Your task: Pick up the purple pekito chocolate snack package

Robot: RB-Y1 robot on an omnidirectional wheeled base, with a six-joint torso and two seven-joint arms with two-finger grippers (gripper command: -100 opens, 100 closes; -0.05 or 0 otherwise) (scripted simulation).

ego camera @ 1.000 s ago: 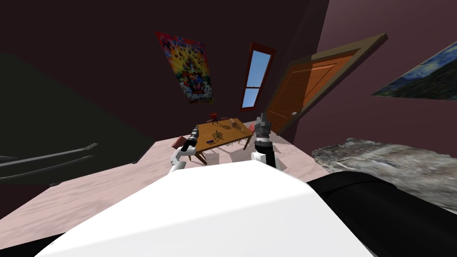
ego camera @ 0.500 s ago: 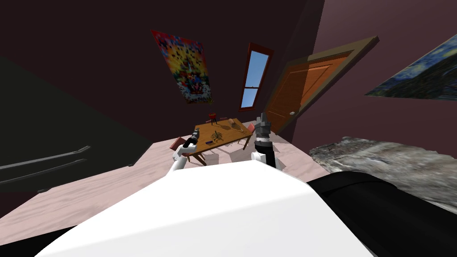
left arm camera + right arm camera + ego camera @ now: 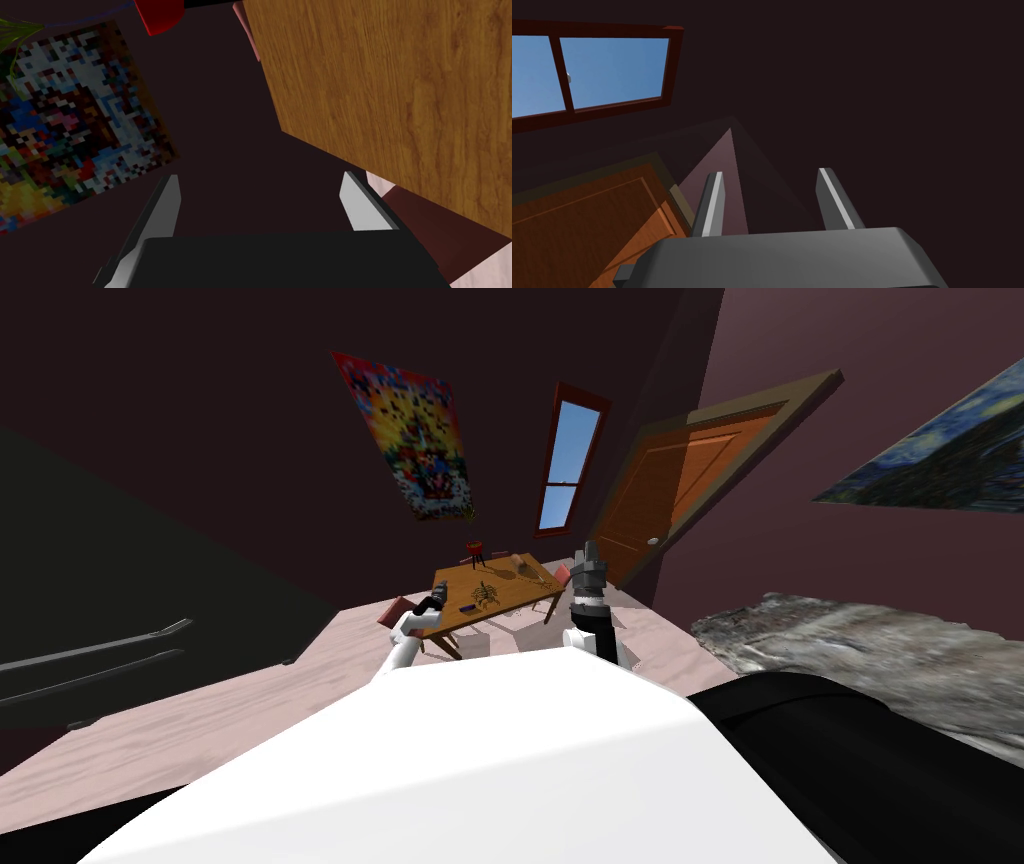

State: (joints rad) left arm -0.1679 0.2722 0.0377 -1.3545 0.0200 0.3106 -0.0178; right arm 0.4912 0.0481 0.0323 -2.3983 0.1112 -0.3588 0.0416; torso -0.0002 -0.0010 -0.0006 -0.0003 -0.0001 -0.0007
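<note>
On the table (image 3: 512,592), the purple package (image 3: 467,608) lies flat — long axis crosswise.

I see a wooden tabletop (image 3: 515,593) standing on the pale pink floor (image 3: 200,728). A small purple-blue package (image 3: 466,608) lies near its left edge, with a dark spiky shape (image 3: 487,591) mid-table. A red object (image 3: 477,549) and a tan object (image 3: 519,561) sit at the far end.

Beside my left gripper (image 3: 260,176), the table (image 3: 400,100) shows matt, grained brown wood. The gripper's fingers (image 3: 357,202) look smooth, plain grey. Past my right gripper (image 3: 769,172), the door (image 3: 587,225) is smooth orange wood, faintly grained.
</note>
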